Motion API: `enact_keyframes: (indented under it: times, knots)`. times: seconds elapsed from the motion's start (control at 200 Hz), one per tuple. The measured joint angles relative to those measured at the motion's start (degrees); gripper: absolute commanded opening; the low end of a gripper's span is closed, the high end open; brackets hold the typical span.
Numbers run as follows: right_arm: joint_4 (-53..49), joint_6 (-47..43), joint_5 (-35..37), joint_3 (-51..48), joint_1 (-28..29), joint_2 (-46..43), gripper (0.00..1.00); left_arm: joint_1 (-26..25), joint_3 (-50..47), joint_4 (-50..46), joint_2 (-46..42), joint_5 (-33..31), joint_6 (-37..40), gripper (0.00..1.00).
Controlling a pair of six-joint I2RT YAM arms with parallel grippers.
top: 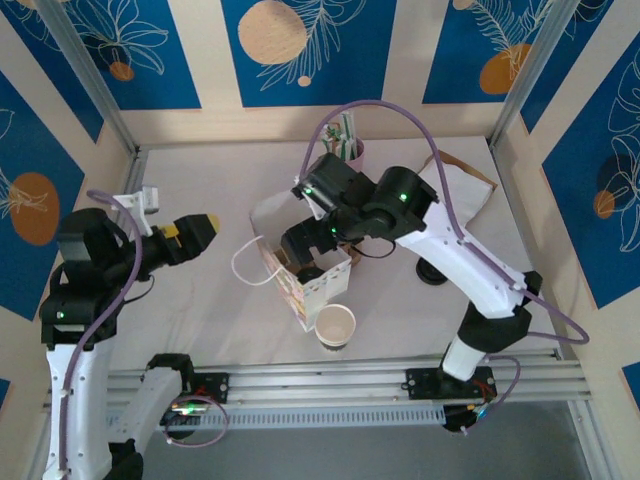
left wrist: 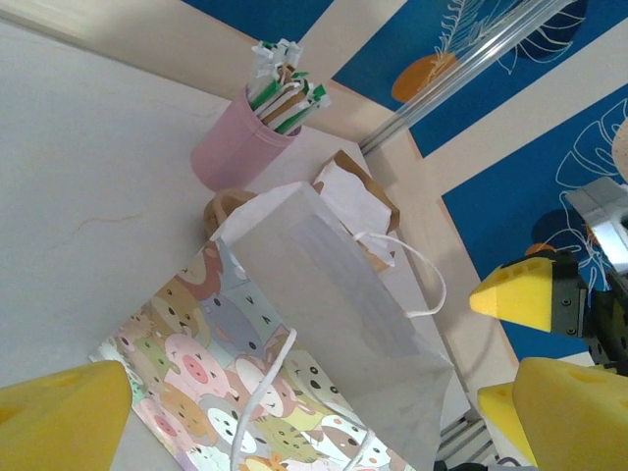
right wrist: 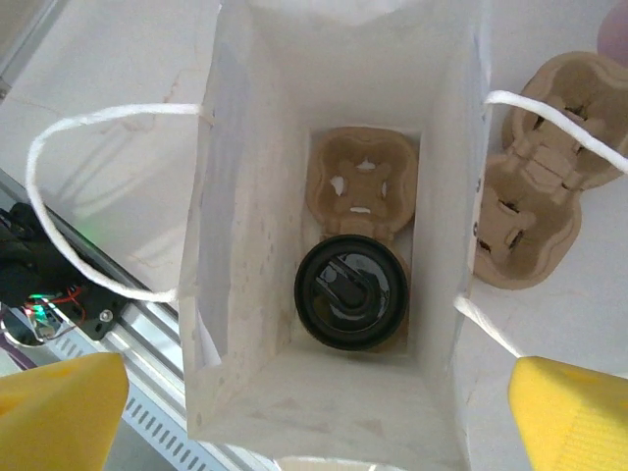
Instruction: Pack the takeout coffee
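looking straight down into an upright white paper bag (right wrist: 245, 196) from the right wrist camera, the takeout coffee (right wrist: 351, 291) stands at the bottom of the bag, its round black lid facing up. it sits in one hole of a brown cardboard carrier (right wrist: 363, 182) that lies on the bag's floor; the carrier's other hole, just beyond the cup, is empty. the right gripper (right wrist: 316, 417) hangs above the bag's mouth with its two yellow fingertips (right wrist: 59, 412) spread wide, one at each lower corner of that view, pinching nothing. the bag's white cord handles loop out to both sides. a second cardboard carrier (right wrist: 535, 211) lies on the table just beside the bag. in the overhead view the bag stands near the middle of the pale table (top: 200, 180), and one side of it carries a pastel cartoon animal print. a white paper cup with no lid (top: 335, 325) stands just in front of the bag, toward the arms' bases. a pink cup of straws (left wrist: 235, 149) stands behind the bag, near the back wall. the left gripper (top: 198, 232) hovers left of the bag, apart from it and pointing toward it, its yellow fingers spread wide and empty. a brown and white paper item (top: 460, 185) lies at the back right of the table.
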Motion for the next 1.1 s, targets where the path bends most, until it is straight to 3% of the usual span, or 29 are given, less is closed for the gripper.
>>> enact_keyframes:
  times: [0.485, 1.1]
  knots:
    - [12.3, 0.1, -2.3, -19.9, -4.5, -20.3, 0.99, 0.0, 0.2, 0.2, -5.2, -0.5, -4.6, 1.0]
    - [20.9, 0.9, -10.7, -43.8, -22.4, -42.6, 0.99, -0.1, -0.7, -4.0, -12.6, -9.5, -7.8, 1.0]
